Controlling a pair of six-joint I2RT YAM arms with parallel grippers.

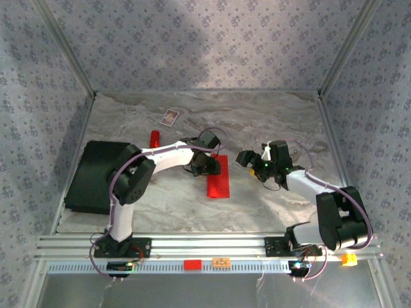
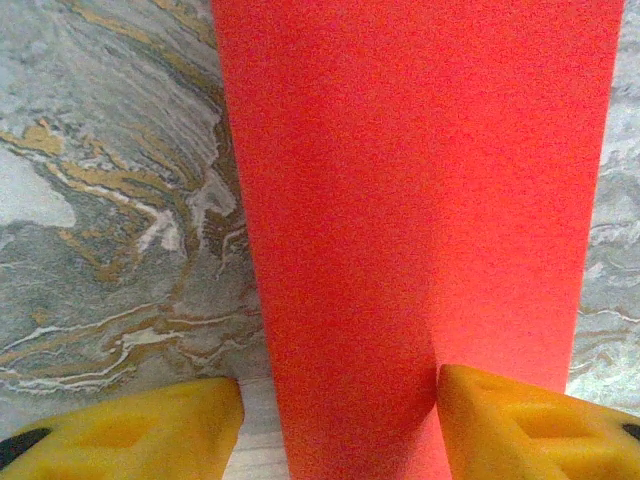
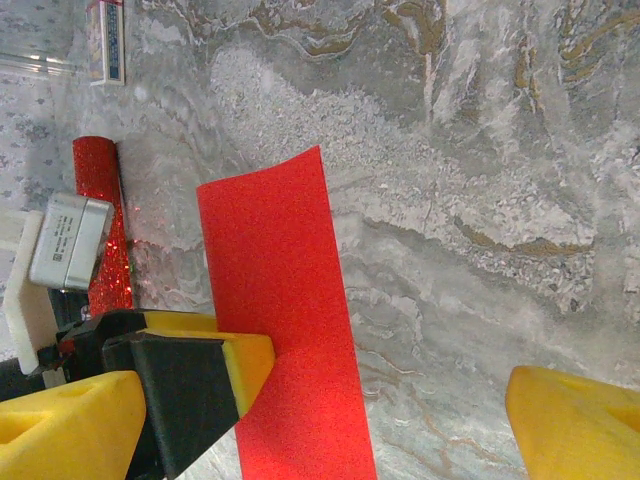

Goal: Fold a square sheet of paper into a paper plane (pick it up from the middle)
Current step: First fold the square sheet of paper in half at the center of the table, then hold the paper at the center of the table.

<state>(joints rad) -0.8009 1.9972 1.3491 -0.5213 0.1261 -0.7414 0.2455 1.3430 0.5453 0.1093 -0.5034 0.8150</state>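
The square sheet of paper [image 1: 218, 185] lies flat on the marble table, creased into a long narrow red strip. A paper plane is out of view. My left gripper [image 1: 208, 165] hovers low over the strip's left edge with its jaws apart. In the left wrist view the paper [image 2: 410, 200] runs up the middle of my left gripper [image 2: 338, 400]; one yellow finger [image 2: 150, 430] is over bare table, the other [image 2: 530, 425] over the paper. My right gripper [image 1: 247, 158] stands open just right of the strip. In the right wrist view the strip [image 3: 285, 300] lies between my right gripper's [image 3: 325, 430] wide-spread fingers.
A red glittery stick [image 1: 154, 138] lies left of the paper, with a small printed card [image 1: 169, 117] behind it. A black pad [image 1: 93, 176] covers the table's left side. Patterned walls close in the back and both sides.
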